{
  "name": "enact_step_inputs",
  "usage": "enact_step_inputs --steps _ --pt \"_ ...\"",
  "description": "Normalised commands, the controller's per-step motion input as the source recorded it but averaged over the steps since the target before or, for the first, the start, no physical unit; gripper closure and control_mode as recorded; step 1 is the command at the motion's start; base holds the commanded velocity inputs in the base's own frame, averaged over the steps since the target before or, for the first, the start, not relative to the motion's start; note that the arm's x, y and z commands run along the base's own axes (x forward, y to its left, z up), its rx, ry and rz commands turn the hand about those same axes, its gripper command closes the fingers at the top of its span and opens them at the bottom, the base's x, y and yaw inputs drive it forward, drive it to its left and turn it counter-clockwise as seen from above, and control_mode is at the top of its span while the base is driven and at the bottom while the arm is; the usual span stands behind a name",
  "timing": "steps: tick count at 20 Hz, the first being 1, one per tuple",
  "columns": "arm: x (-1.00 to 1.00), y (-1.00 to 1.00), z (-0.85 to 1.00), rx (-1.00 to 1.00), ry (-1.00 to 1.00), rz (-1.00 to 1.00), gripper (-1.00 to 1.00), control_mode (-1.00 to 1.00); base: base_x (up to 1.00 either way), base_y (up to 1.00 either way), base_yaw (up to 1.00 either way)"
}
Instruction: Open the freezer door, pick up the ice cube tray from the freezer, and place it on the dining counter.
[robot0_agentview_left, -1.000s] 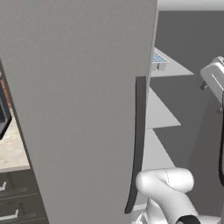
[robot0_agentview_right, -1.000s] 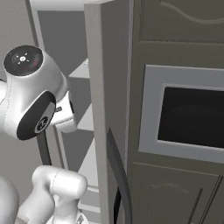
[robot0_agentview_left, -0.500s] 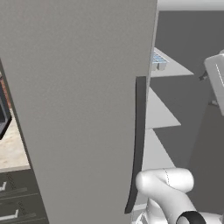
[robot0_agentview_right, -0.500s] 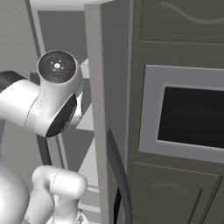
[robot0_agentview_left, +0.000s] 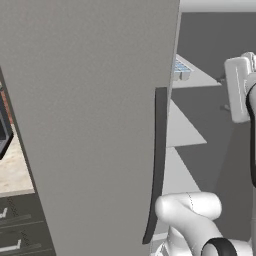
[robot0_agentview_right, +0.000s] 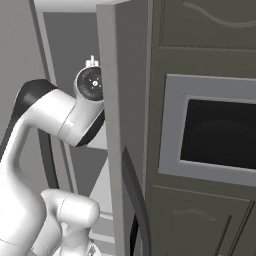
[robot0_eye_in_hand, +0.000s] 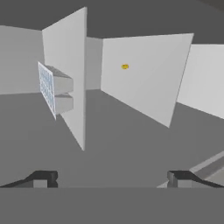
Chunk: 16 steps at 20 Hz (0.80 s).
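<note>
- While the neighbouring door (robot0_agentview_left: 95, 115) stands closed, filling the left of the left base view, we see its dark curved handle (robot0_agentview_left: 156, 165) running down its free edge.
- Past that edge the freezer (robot0_agentview_left: 210, 125) lies open, with grey walls and pale shelves stepping down behind the handle.
- The tray (robot0_agentview_left: 180, 69) rests on the top shelf (robot0_agentview_left: 200, 77), at its front corner nearest the door; its pale blue grid of cells shows just beyond the door edge.
- In the hand view we see the tray (robot0_eye_in_hand: 46, 86) again, turned on its side by the roll of the camera, lying against a pale shelf (robot0_eye_in_hand: 70, 74) that stands like a vertical slab.
- A second shelf (robot0_eye_in_hand: 148, 74) lies beside that one, farther from the tray, with a small orange spot (robot0_eye_in_hand: 125, 66) on it.
- Our gripper (robot0_eye_in_hand: 111, 179) points into the freezer, well apart from the tray; its two dark fingertips (robot0_eye_in_hand: 43, 178) are spread wide with nothing between them.
- From the right base view the arm (robot0_agentview_right: 55, 125) reaches up behind the open door's edge (robot0_agentview_right: 112, 125) into the compartment, its wrist level with the upper shelves.
- Right of the door stands a dark panelled cabinet (robot0_agentview_right: 200, 65) with a built-in oven window (robot0_agentview_right: 217, 137).
</note>
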Motion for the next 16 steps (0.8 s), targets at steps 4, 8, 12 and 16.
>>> enact_step_inputs --steps 4,8,12,16 --pt "0.51 0.00 0.16 0.02 0.00 0.00 -1.00 -1.00 0.00 0.00 0.00" --pt "0.34 0.00 0.10 0.00 0.00 0.00 -1.00 -1.00 0.00 0.00 0.00" --pt "0.36 0.00 0.00 0.00 0.00 0.00 -1.00 -1.00 0.00 0.00 0.00" --pt "0.56 0.00 0.00 0.00 0.00 0.00 -1.00 -1.00 0.00 0.00 0.00"
